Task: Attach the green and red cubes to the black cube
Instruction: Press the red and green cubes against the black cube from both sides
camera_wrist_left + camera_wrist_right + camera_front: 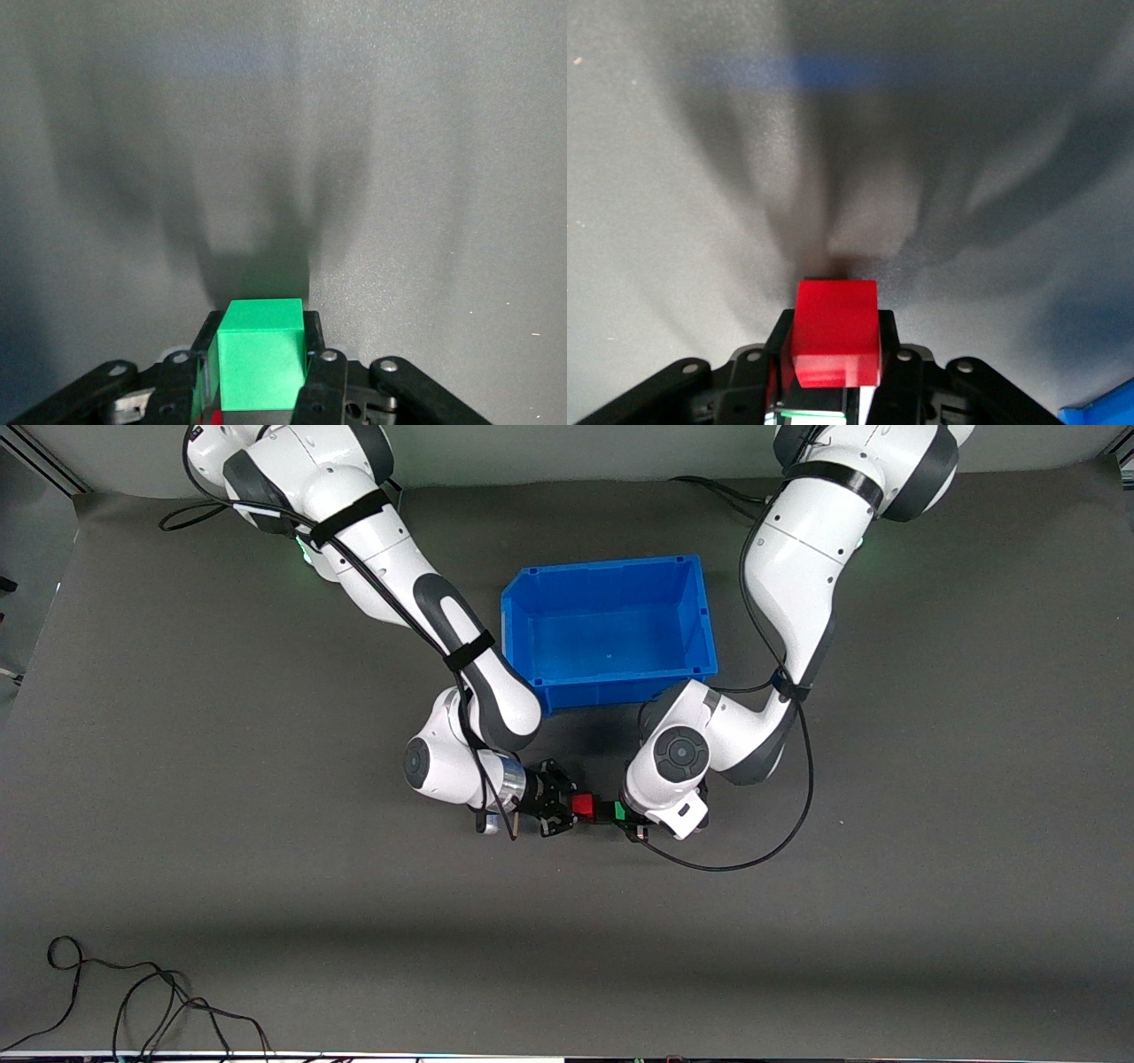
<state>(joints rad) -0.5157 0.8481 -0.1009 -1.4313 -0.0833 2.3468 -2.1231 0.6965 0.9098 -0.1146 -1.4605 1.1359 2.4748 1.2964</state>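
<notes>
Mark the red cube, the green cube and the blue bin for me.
red cube (pixel 835 332): right wrist view, on its broad red face between the fingers.
green cube (pixel 261 365): left wrist view, on its front face.
blue bin (pixel 609 678): front view, on the wall nearest the camera.

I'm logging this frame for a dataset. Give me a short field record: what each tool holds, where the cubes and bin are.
left tool: shut on the green cube, above the table
right tool: shut on the red cube, above the table
cubes: red and green in a row between the two tools, a dark piece between them; black cube not clearly made out
bin: blue, farther from the front camera than the cubes, nothing seen in it
</notes>
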